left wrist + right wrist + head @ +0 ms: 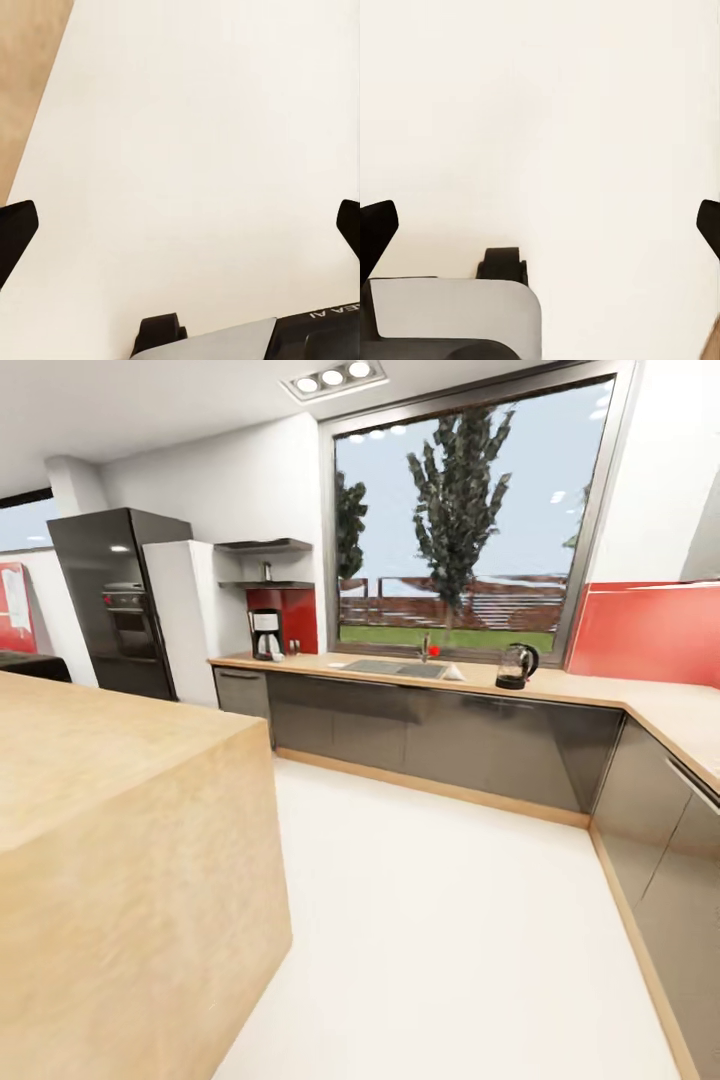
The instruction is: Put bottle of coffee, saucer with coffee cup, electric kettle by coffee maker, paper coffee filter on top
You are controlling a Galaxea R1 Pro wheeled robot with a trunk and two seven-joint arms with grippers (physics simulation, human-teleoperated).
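Note:
Far across the kitchen, a black coffee maker (265, 633) stands on the wooden countertop (320, 661) at its left end, before a red backsplash. A small bottle (267, 571) sits on the wall shelf (266, 584) above it. The dark electric kettle (516, 666) stands on the counter right of the sink (395, 668). A small object (293, 648) next to the coffee maker is too small to identify. My left gripper (180, 225) hangs open over pale floor, fingertips (16, 229) wide apart. My right gripper (540, 225) is open the same way, holding nothing.
A wooden island block (120, 840) fills the near left. Dark cabinets run under the counter and turn along the right wall (660, 840). A black fridge and oven column (120, 600) stands far left. White floor (430, 920) stretches between island and cabinets.

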